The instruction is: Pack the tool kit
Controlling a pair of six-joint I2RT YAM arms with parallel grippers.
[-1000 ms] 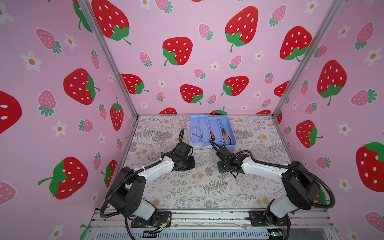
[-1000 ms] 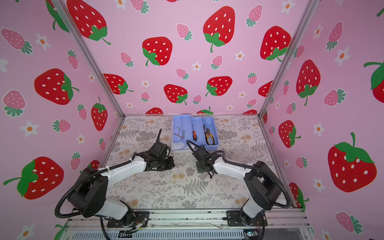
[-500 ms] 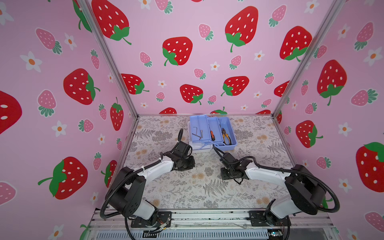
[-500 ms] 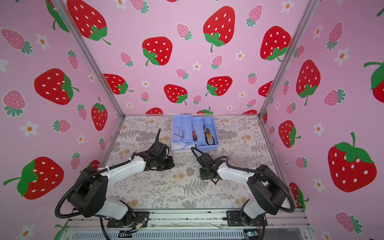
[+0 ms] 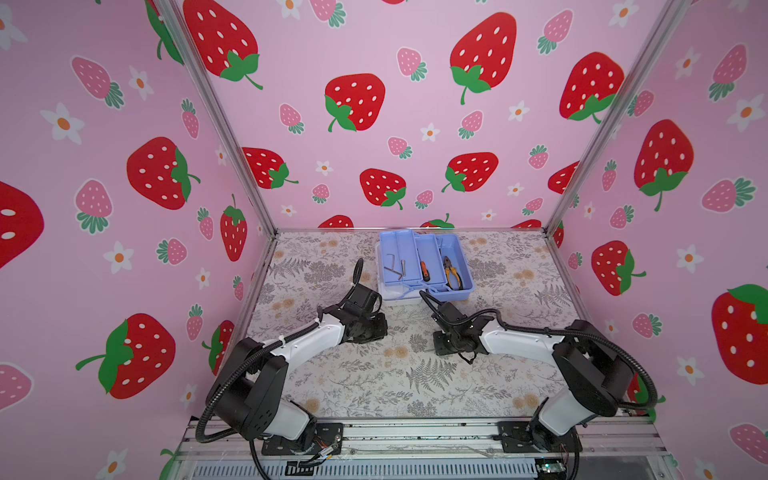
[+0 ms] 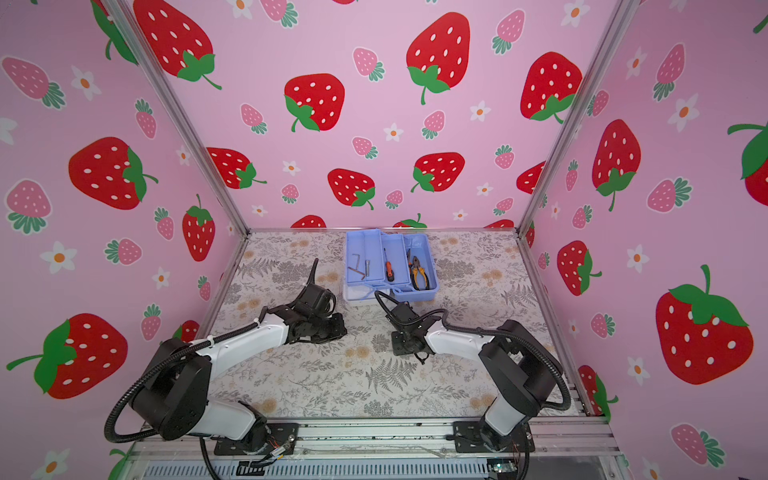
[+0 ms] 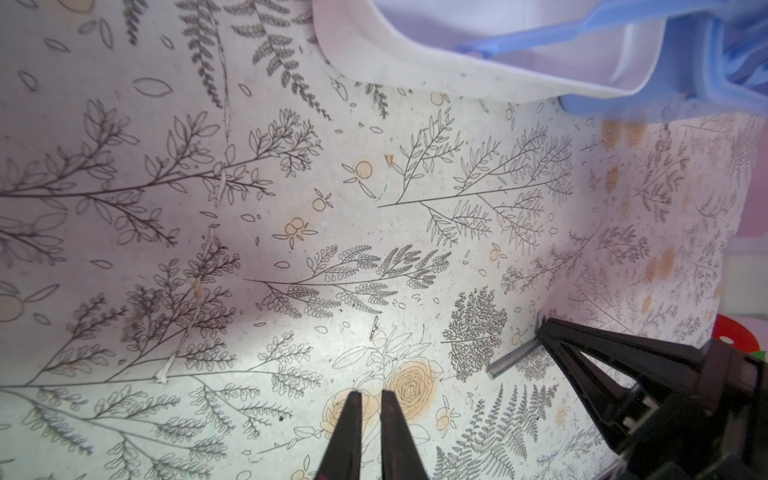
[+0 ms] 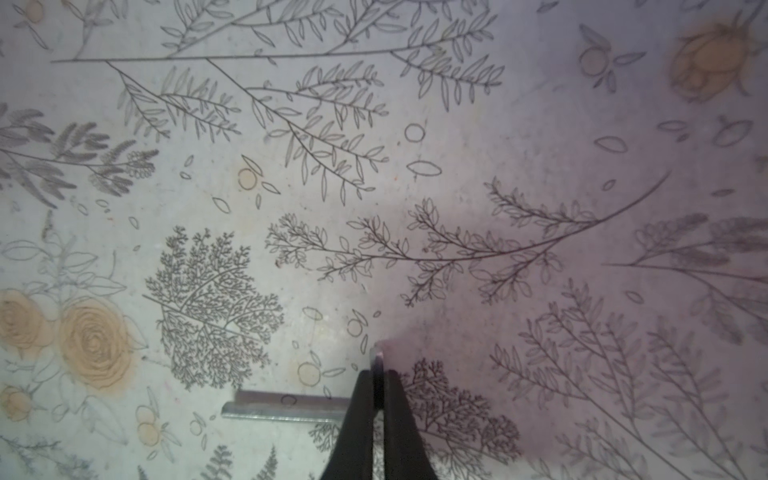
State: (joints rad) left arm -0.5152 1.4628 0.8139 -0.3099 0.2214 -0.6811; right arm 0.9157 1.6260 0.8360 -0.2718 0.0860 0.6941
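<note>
- The kit sits open at the back middle of the desk. Its blue trays are fanned out, so every compartment can be reached from above.
- The trays sort tools by kind. The packed keys lie in the tray on the left of the top views, the screwdriver in the middle one and the pliers in the base.
- The loose key, an L-shaped hex key, lies on the desk in front of the kit, well apart from it. It looks like the last piece to pack.
- The right hand is down at the desk and closed on one leg of the loose key. The other leg juts sideways, flat along the surface. Pinching the leg is probably the only way to hold so thin a bar.
- Judging by the sorting, the loose key belongs with the packed keys. A thin key gripped off-centre could swing or slip on the lift.
- The left hand hangs low over bare desk just in front of the kit. It is nearly closed with only a slit between the fingers and holds nothing, parked clear of the right hand's path.
</note>
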